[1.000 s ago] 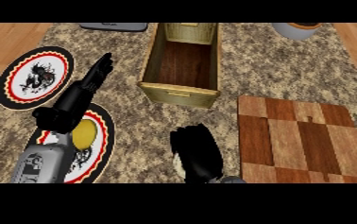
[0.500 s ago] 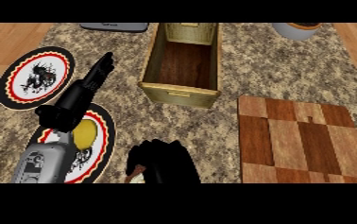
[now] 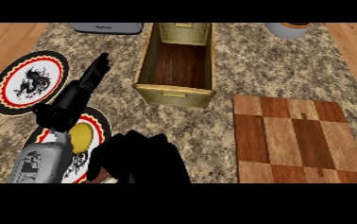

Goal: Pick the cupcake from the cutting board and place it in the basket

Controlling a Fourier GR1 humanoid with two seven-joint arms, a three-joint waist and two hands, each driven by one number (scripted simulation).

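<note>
Head view: the robot's right hand (image 3: 140,160) sits low in the middle. Its black fingers are bunched round what I take to be the reddish-brown cupcake (image 3: 105,174), of which only a sliver shows at the hand's lower-left edge. The checkered wooden cutting board (image 3: 293,142) lies bare. The open rectangular wooden basket (image 3: 174,95) lies ahead and slightly right of that hand, its long axis running away from the robot. The left hand (image 3: 90,79) lies straight-fingered just left of the basket, over the speckled surface (image 3: 279,67).

Plates (image 3: 28,83): two
Basket (image 3: 173,94): one
Cutting board (image 3: 293,142): one
Yellow fruit (image 3: 81,135): one
Grey appliance (image 3: 108,27): one
Grey pot (image 3: 286,30): one
Hands (image 3: 140,159): two
</note>
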